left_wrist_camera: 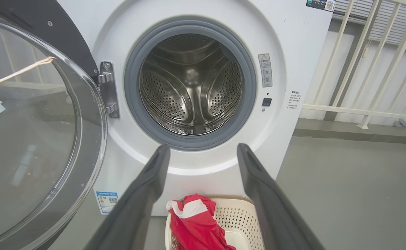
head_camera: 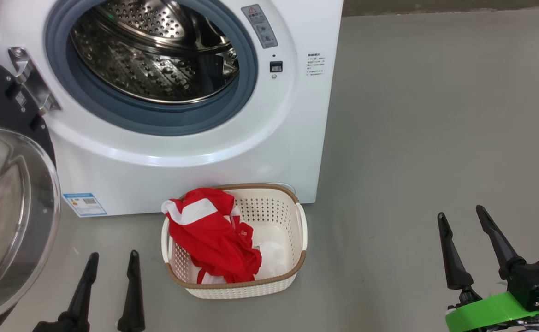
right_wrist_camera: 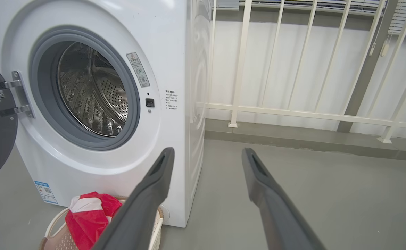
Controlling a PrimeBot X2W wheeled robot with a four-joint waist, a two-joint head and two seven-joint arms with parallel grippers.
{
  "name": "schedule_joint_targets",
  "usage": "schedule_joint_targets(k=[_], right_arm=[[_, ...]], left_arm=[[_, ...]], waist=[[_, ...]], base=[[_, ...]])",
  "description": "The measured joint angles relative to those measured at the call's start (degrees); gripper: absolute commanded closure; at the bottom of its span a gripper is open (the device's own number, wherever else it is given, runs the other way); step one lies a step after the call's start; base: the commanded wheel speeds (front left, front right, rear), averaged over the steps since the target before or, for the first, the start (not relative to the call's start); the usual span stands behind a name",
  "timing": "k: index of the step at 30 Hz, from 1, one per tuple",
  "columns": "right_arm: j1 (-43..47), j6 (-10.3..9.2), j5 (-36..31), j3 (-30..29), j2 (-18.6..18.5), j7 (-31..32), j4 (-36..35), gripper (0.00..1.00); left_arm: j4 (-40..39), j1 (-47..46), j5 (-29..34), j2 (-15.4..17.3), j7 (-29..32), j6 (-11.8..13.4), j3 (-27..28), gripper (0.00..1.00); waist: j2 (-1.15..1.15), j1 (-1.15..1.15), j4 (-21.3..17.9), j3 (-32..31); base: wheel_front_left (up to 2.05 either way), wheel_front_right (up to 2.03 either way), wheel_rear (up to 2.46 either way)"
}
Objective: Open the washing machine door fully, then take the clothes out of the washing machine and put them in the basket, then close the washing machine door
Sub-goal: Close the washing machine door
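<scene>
— Grey floor (head_camera: 435,115) all round; where does the washing machine door (head_camera: 2,221) stand?
— Far left, swung wide on its hinge (head_camera: 29,78), glass bowl facing out, just beside the left fingers (head_camera: 133,290), which are spread wide and empty.
— And the clothes (head_camera: 209,240)?
— Heaped in the basket (head_camera: 302,258) before the washing machine (head_camera: 195,175); its drum (head_camera: 158,60) looks bare. The right fingers (head_camera: 451,258), also wide, sit well off right. I judge the left arm nearer for the closing push.

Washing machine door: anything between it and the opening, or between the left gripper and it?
Nothing visible between the left gripper and the washing machine door; the drum opening is bare. The basket with the clothes sits low under the swing; clearance unclear.
</scene>
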Motion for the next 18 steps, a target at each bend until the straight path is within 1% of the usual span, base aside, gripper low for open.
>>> schedule_joint_targets(k=[5, 9, 18], right_arm=[[0.0, 0.0, 0.01, 0.05, 0.0, 0.0, 0.01, 0.0], [-0.01, 0.0, 0.01, 0.26, 0.0, 0.0, 0.0, 0.0], [-0.05, 0.0, -0.16, 0.68, 0.0, 0.0, -0.03, 0.0]], left_arm=[[-0.03, -0.05, 0.0, 0.0, 0.0, 0.0, -0.02, 0.0], [-0.44, -0.23, 0.02, 0.01, 0.0, 0.52, -0.08, 0.0], [-1.69, -0.54, 0.03, 0.01, 0.0, 1.55, -0.31, 0.0]], waist=[[0.0, 0.0, 0.87, 0.24], [0.0, 0.0, 2.15, 0.48], [0.0, 0.0, 6.74, 0.51]], base=[[0.0, 0.0, 0.0], [0.0, 0.0, 0.0], [0.0, 0.0, 0.0]])
